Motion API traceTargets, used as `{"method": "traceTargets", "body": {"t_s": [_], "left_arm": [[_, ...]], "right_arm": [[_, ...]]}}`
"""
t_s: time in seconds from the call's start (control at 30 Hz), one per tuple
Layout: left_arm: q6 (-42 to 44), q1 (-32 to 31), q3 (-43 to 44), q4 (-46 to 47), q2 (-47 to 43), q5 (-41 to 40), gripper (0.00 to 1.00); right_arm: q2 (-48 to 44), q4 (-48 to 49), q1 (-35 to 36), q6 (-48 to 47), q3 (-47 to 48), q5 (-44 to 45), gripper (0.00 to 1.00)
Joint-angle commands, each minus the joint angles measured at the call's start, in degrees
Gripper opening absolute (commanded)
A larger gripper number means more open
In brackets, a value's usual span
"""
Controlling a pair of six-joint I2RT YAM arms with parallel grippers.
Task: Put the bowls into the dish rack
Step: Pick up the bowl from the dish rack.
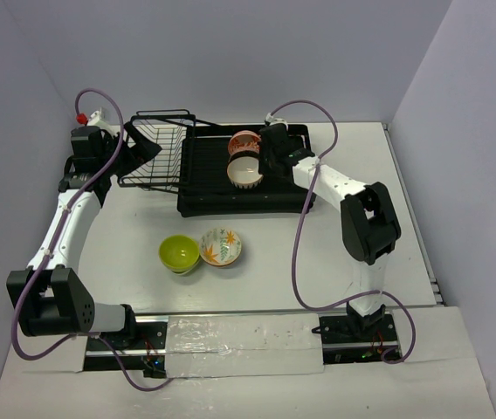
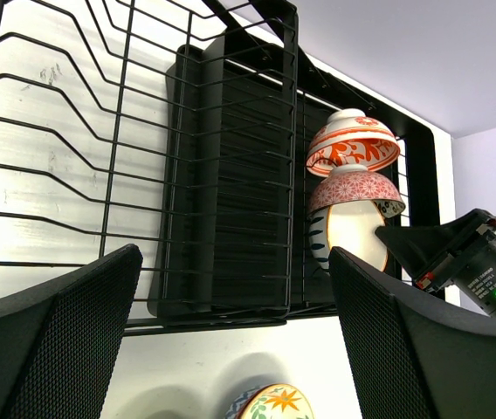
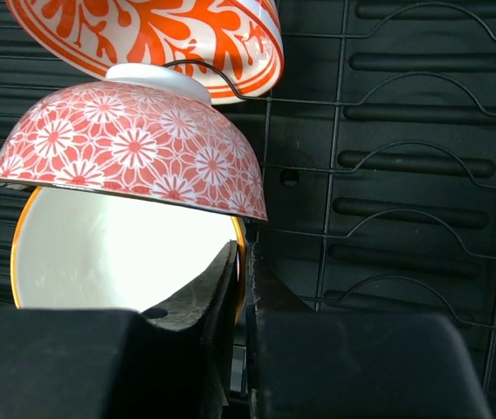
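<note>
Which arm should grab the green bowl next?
Left. The left gripper is open and empty, and the green bowl sits on its side of the table. The right gripper is shut on the cream bowl's rim in the dish rack.

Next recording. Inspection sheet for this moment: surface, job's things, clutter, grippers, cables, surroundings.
Surface: white table, tape strip along the near edge.
Job's things: rack at far centre, wire basket on its left. The orange bowl, pink floral bowl and cream bowl stand on edge in the rack. The green bowl and leaf bowl sit side by side on the table.
Clutter: nothing seen.
Grippers: left gripper open, empty, facing the basket. Right gripper shut on the cream bowl's rim.
Cables: a purple cable loops along each arm.
Surroundings: plain walls on three sides.
</note>
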Motion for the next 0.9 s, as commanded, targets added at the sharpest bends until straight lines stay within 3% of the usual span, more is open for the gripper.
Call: {"method": "traceTargets", "body": {"t_s": [0.0,0.17,0.87], "left_arm": [[-0.83,0.42,1.18,2.73,-1.75,1.53,0.93],[-0.74,1.12,1.26,2.64,-2.02,1.53,0.93],[-1.35,1.65,0.91,3.34,-2.28,2.32,0.93]], "right_arm": [[-0.02,0.19,-0.52,0.23,1.96,-0.01,0.09],[-0.46,-0.07,-0.52,0.14,1.52,0.17,0.0],[-8.8,6.25,-0.43,-1.88,-7.44,-2.55,0.0]]}}
